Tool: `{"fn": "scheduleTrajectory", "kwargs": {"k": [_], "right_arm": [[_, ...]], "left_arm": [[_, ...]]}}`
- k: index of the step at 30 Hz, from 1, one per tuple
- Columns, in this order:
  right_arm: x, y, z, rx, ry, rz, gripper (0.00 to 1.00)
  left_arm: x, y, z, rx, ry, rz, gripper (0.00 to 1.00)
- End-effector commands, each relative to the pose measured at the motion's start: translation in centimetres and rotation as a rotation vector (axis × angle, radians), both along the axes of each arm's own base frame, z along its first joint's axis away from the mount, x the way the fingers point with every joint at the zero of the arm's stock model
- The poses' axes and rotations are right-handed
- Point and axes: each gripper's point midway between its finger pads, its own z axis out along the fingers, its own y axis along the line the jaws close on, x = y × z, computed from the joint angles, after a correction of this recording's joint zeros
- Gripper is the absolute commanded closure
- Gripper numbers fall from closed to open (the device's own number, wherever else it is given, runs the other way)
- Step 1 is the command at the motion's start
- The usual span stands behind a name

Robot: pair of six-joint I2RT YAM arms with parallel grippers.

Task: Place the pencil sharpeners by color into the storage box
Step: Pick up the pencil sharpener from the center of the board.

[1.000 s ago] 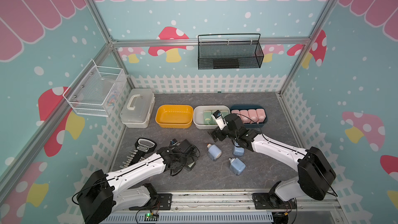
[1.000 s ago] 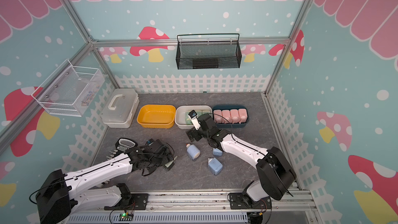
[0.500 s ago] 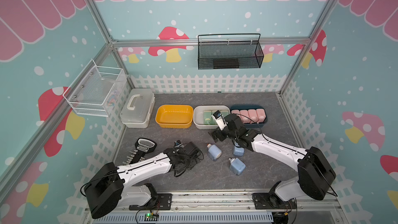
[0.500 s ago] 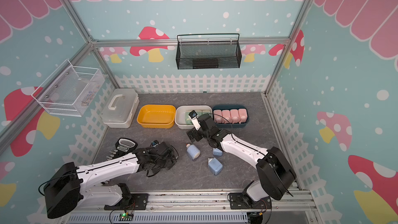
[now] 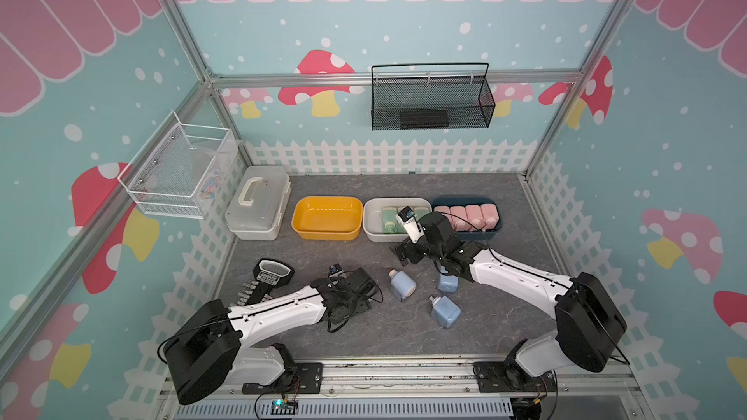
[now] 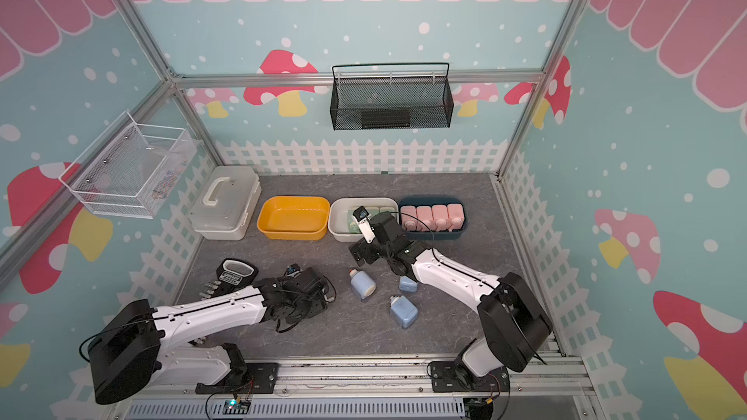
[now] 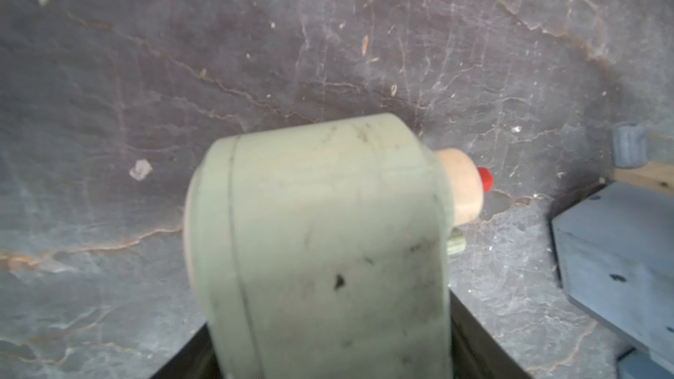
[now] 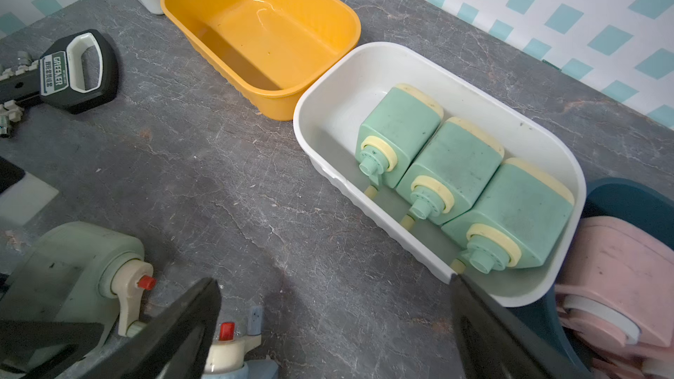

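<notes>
Only one word can be read: "GREENER", in white capitals on a dark label (image 8: 54,80) stuck to the black tool handle (image 8: 109,67) lying on the grey tabletop, seen from the right wrist camera. Just under the word runs a pale strip with a line of smaller characters, seemingly Chinese, too fine to make out. A tiny line of print above the word is equally illegible. In both top views the same label shows on the handle (image 5: 270,276) (image 6: 235,276) as a light strip, its lettering too small to read.
</notes>
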Motion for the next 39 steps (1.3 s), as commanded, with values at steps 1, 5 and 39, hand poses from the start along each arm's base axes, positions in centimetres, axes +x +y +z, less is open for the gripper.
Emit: {"fn": "scheduleTrajectory", "kwargs": {"k": [1, 5, 39], "right_arm": [[0.2, 0.3, 0.2, -0.004, 0.008, 0.002, 0.02], [0.1, 0.4, 0.4, -0.002, 0.004, 0.015, 0.02], [-8.6, 0.8, 16.9, 0.206, 0.110, 0.344, 0.02]], "left_arm": [[0.2, 0.2, 0.0, 0.032, -0.024, -0.047, 0.39], [0.6, 0.0, 0.6, 0.039, -0.052, -0.080, 0.57], [8.4, -6.5, 22.2, 0.270, -1.388, -0.751, 1.00]]}}
